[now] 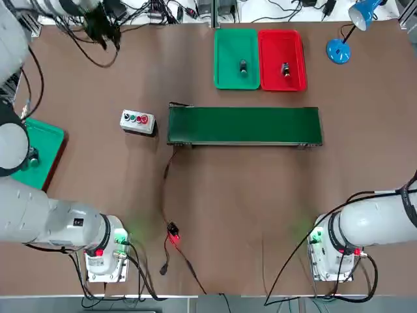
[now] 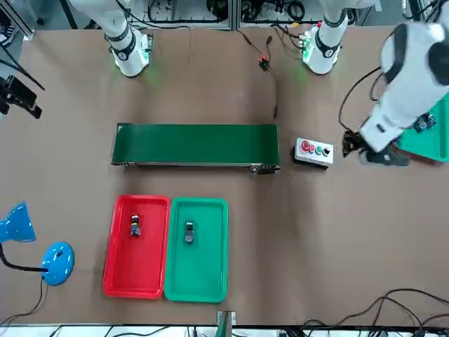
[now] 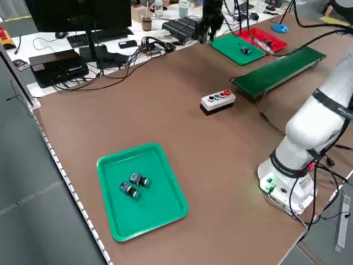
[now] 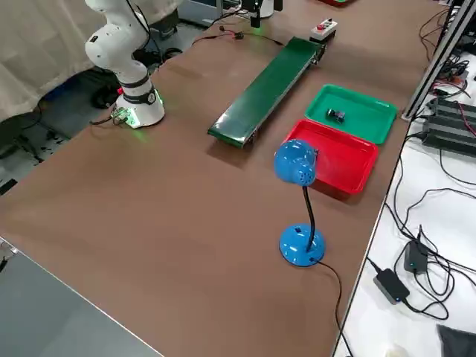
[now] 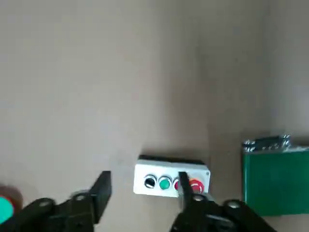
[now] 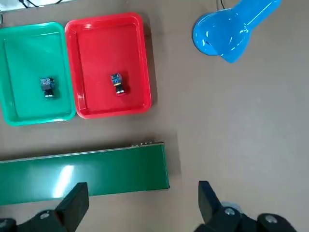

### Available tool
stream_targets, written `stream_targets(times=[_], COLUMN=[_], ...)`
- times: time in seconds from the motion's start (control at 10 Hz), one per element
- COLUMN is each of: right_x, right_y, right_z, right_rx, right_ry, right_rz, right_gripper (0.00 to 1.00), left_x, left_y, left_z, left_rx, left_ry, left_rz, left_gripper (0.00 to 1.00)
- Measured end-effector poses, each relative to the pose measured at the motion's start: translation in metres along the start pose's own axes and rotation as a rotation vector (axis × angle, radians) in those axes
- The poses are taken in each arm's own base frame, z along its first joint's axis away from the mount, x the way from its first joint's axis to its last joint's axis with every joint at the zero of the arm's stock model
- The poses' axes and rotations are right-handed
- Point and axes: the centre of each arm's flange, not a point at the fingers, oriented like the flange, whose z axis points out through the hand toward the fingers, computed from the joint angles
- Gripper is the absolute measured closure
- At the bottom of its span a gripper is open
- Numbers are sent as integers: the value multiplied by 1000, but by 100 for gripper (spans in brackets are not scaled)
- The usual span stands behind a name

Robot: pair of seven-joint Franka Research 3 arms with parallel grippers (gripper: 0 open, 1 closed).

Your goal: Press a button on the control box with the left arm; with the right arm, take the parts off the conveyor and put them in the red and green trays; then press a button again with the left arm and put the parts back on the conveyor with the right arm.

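The control box (image 1: pixel 137 121) lies just off the conveyor's (image 1: pixel 244 125) left end; the belt carries nothing. At the far side, one dark part (image 1: pixel 243 66) lies in the green tray (image 1: pixel 228 78) and another part (image 1: pixel 285 69) in the red tray (image 1: pixel 294 78). My left gripper (image 5: pixel 143 193) hangs open well above the table, close beside the control box (image 5: pixel 171 176), holding nothing; the front view shows it to the side of the box (image 2: pixel 313 151). My right gripper (image 6: pixel 141 203) is open and empty, raised over the table off the conveyor's (image 6: pixel 82 176) right end.
A green tray holding two small round pieces (image 3: pixel 135 185) sits at the table's left edge. A blue desk lamp (image 1: pixel 342 45) stands at the far right. Cables and a small connector (image 1: pixel 172 233) lie near the front between the arm bases.
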Motion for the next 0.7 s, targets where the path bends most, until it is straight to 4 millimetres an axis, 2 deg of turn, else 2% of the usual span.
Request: stream_targets(times=[0.2, 0.3, 0.4, 0.5, 0.7], right_x=[3, 11, 23, 39, 76], right_y=[-9, -28, -52, -69, -84], right_z=[11, 28, 54, 86, 151], right_rx=[-1, -4, -8, -15, -25], right_ry=[-16, -24, -35, -48, -44], right_rz=[-25, -57, -90, -109, -117], right_gripper=[0, 0, 0, 0, 0], left_x=[6, 7, 4, 0, -8], left_y=[-16, -22, -25, -23, -23], left_z=[-63, -91, -115, -130, -131], left_rx=[1, 1, 1, 1, 2], left_ry=[19, 34, 37, 20, -49], left_rz=[-21, -30, -33, -31, -29], left_gripper=[1, 0, 0, 0, 0])
